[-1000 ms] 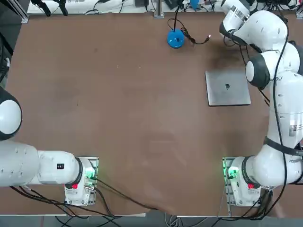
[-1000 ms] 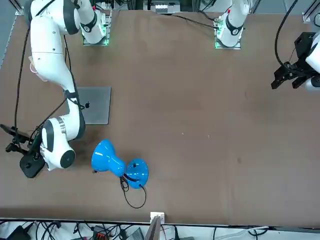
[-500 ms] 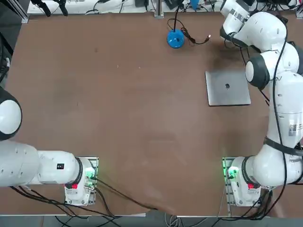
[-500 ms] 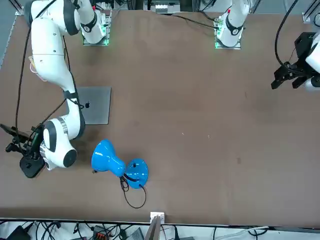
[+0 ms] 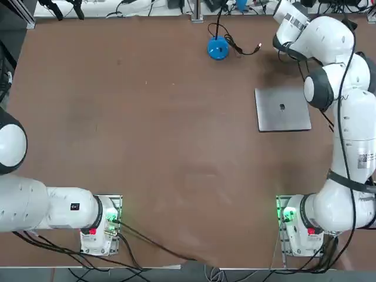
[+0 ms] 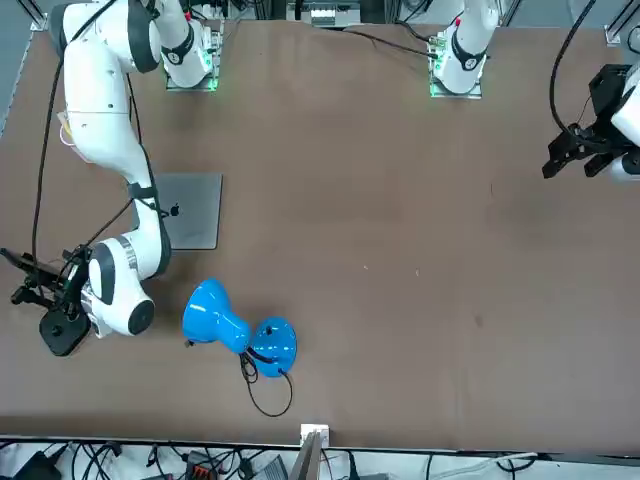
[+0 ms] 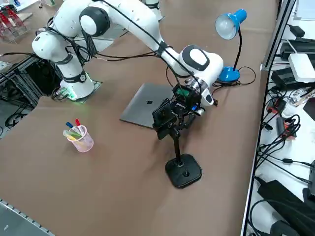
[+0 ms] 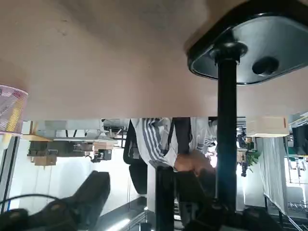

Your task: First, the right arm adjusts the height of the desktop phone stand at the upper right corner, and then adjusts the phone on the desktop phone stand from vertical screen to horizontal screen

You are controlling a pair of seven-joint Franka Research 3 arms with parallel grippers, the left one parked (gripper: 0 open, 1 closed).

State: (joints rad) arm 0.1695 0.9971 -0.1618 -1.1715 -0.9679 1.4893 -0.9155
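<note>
So, off to the left in the right side view, a pink see-through cup (image 7: 80, 139) with a few coloured pens in it is parked on the brown worktop (image 7: 98, 196). It is well apart from everything else.

Closest to that camera, the desktop phone stand (image 7: 183, 171) is planted near the worktop's right edge. Its rounded black base is flat on the surface and its thin pole is upright. The phone (image 7: 161, 117) is carried at the top of that pole, well clear of the worktop, and it's seen mostly edge-on, so its orientation can't really be called.

The pincer (image 7: 176, 120) is brought right up against the top of the pole, just beside the phone. It's mostly open, tbh, not clamped on anything, though whether it's closing can't be told. In the wrist view only the pole and base are made out clearly.

Behind that, a closed grey laptop (image 7: 146, 109) is laid flat, near the stand but not touching it. The right arm (image 7: 133, 22) is stretched out over it from its green-lit base.

Farthest off, a blue desk lamp (image 7: 228, 25) is stood on its round base with its cable looped beside it.
</note>
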